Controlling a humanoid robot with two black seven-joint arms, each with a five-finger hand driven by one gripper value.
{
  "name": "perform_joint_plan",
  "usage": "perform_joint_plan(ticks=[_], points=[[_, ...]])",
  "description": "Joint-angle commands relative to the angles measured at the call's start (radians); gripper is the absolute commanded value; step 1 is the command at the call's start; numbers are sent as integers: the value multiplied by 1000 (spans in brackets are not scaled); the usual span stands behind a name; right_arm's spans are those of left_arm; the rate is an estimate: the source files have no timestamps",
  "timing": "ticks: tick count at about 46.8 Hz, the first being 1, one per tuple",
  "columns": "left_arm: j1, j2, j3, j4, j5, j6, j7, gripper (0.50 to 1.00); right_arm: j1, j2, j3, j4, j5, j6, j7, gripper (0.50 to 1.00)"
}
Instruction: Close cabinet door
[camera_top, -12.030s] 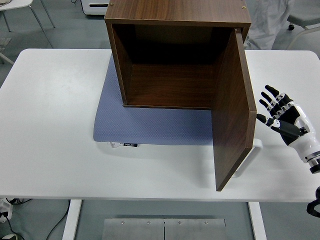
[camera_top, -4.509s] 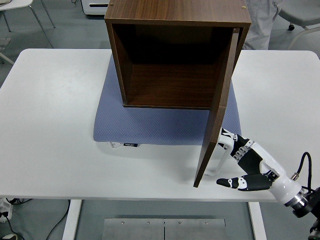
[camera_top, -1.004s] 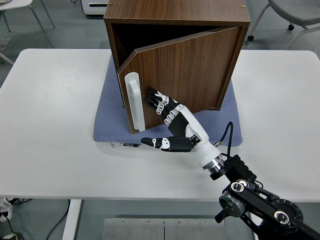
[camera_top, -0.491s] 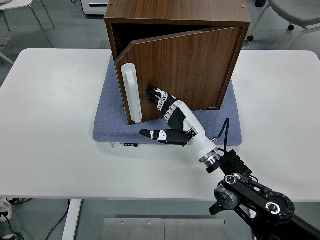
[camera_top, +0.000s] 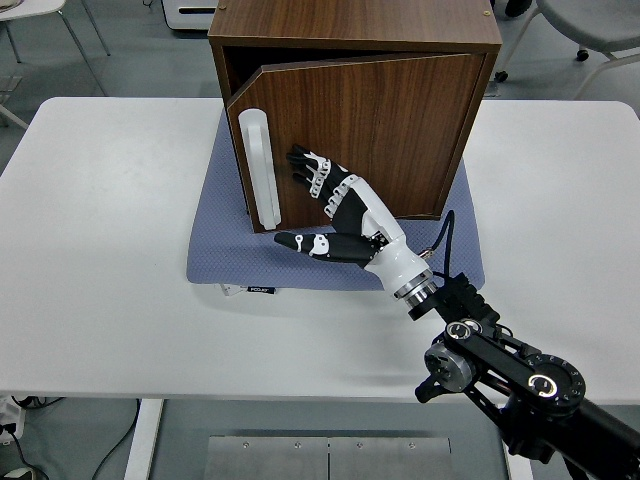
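- On the white table (camera_top: 100, 250), a blue-grey mat (camera_top: 330, 262) carries the brown cabinet (camera_top: 355, 30); a small dark tag at the mat's near edge has print too small to read.
- Cabinet door (camera_top: 370, 130) stands almost shut, a narrow gap at its left, white handle (camera_top: 258, 168) upright.
- Right hand (camera_top: 340, 215) lies flat against the door, fingers (camera_top: 312, 170) extended, grasping nothing.

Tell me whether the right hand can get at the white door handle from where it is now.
Probably yes. The right hand lies open with its fingers on the door just right of the white handle, and nothing stands between them on the door's face.
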Motion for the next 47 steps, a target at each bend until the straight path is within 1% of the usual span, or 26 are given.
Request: perform_joint_plan(ticks=[1, 7, 21, 25, 26, 34, 39, 41, 47], points=[[0, 0, 0, 0, 0, -1, 0, 1000, 20, 0, -5, -12, 11, 1, 0, 1000], [0, 0, 0, 1, 0, -1, 0, 1000, 49, 0, -22, -29, 15, 2, 0, 1000], [0, 0, 0, 0, 0, -1, 0, 1000, 83, 0, -28, -85, 41, 2, -10, 1000], [0, 0, 0, 0, 0, -1, 0, 1000, 92, 0, -26, -99, 41, -2, -10, 1000], [0, 0, 0, 1, 0, -1, 0, 1000, 105, 0, -25, -124, 49, -4, -10, 1000], [0, 0, 0, 0, 0, -1, 0, 1000, 137, 0, -25, -173, 101, -27, -11, 1000], [0, 0, 0, 0, 0, -1, 0, 1000, 149, 0, -25, -182, 118, -30, -14, 1000], [0, 0, 0, 0, 0, -1, 0, 1000, 155, 0, -22, -193, 135, -31, -26, 1000], [0, 0, 0, 0, 0, -1, 0, 1000, 163, 0, -20, -207, 155, -42, -34, 1000]])
